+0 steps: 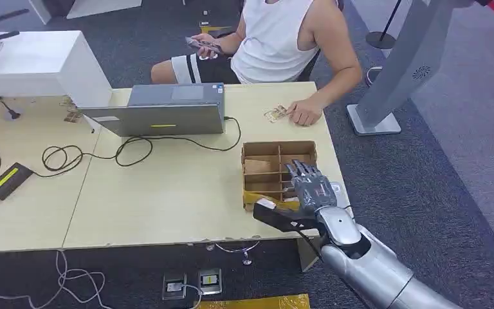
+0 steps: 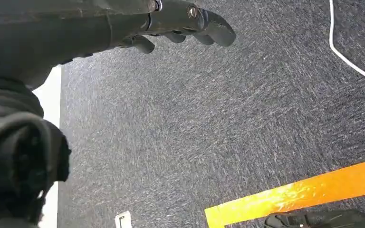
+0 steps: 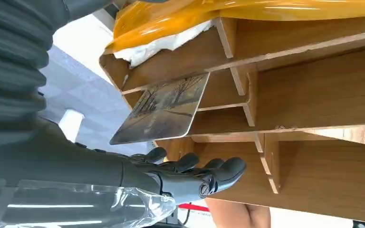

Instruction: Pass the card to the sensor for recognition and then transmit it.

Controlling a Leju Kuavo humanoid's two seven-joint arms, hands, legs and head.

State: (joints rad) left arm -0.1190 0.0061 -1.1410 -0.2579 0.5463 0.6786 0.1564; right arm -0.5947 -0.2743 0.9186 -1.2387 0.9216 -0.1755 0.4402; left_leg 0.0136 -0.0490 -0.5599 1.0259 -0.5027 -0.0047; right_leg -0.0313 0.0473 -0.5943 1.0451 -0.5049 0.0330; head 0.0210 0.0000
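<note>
Fingers of the right hand are stretched out nearly straight and close together over the wooden divider box, which sits near the table's right edge, toward the front. They hold nothing that I can see. In the right wrist view a card with a picture on it leans in one of the box's compartments, just beside the fingertips but not touching them, so my judgement is that the pick-up is not yet made.

The left hand hangs over the carpet with its fingers stretched out and nothing in them.

A person sits at the table's far edge, one hand resting on the tabletop near the far right corner beside a second small card (whether that one belongs to the task I cannot tell). A laptop stands at the far edge, and a grey stand rises from the floor off the right edge; I cannot tell which of them is the sensor.

By my reading nearly everything is left: grasp the card, lift it out, present it for recognition, then hand it on.
</note>
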